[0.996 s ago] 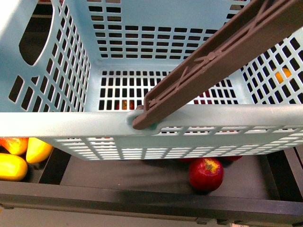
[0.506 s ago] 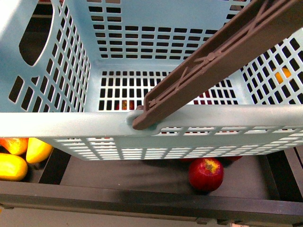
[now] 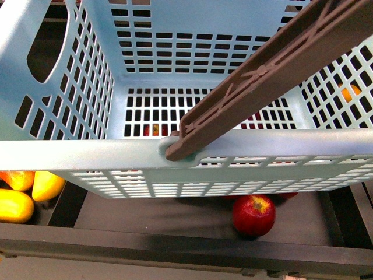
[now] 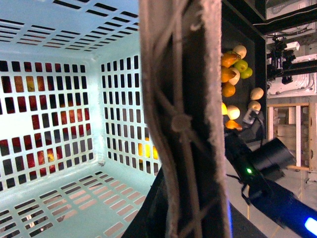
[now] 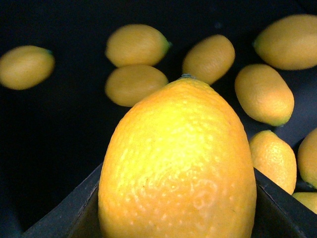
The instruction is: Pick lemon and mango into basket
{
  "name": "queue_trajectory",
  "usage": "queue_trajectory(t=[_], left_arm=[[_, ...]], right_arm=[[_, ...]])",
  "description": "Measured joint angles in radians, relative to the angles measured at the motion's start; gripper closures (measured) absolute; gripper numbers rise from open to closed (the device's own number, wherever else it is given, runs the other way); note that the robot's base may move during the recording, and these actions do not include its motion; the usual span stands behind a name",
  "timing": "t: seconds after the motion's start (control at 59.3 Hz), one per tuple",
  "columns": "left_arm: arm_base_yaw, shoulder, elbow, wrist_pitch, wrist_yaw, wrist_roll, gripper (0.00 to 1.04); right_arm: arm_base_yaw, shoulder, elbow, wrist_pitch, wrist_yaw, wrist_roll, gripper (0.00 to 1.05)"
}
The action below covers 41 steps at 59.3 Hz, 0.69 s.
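The turquoise slotted basket (image 3: 70, 153) fills the front view, hanging above a dark shelf, and nothing lies inside it. Its brown handle (image 3: 262, 76) crosses it diagonally. In the left wrist view my left gripper (image 4: 185, 218) is shut on that handle (image 4: 183, 119), close to the camera. In the right wrist view my right gripper (image 5: 178, 218) is shut on the lemon (image 5: 178, 163), with a dark finger on either side, lifted above other fruit. An elongated orange-yellow mango (image 3: 14, 205) lies at the lower left, below the basket's near wall.
A red apple (image 3: 253, 214) sits on the dark shelf (image 3: 175, 219) under the basket. Several loose lemons (image 5: 136, 44) lie on a dark surface below the held one. A black arm with a green light (image 4: 257, 166) stands beside the basket, with a fruit pile (image 4: 233, 64) beyond it.
The basket has shifted very slightly to the right in the front view. The apple and the fruit at the lower left have not moved.
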Motion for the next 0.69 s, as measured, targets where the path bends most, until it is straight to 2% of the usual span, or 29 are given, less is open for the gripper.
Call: queue_trajectory(t=[0.101, 0.186, 0.253, 0.388, 0.607, 0.692], left_arm=[[0.000, 0.000, 0.000, 0.000, 0.000, 0.000, 1.00], [0.000, 0.000, 0.000, 0.000, 0.000, 0.000, 1.00], [0.000, 0.000, 0.000, 0.000, 0.001, 0.000, 1.00], [0.000, 0.000, 0.000, 0.000, 0.000, 0.000, 1.00], [0.000, 0.000, 0.000, 0.000, 0.000, 0.000, 1.00], [0.000, 0.000, 0.000, 0.000, 0.001, 0.000, 1.00]], right_arm=[[0.026, -0.227, -0.074, -0.068, -0.058, 0.007, 0.41], [0.093, -0.439, -0.095, -0.138, -0.074, 0.032, 0.41], [0.190, -0.589, -0.099, -0.191, -0.057, 0.059, 0.41], [0.361, -0.707, -0.106, -0.224, -0.006, 0.095, 0.41], [0.692, -0.726, -0.132, -0.228, 0.139, 0.126, 0.41], [0.767, -0.719, -0.143, -0.227, 0.165, 0.130, 0.41]])
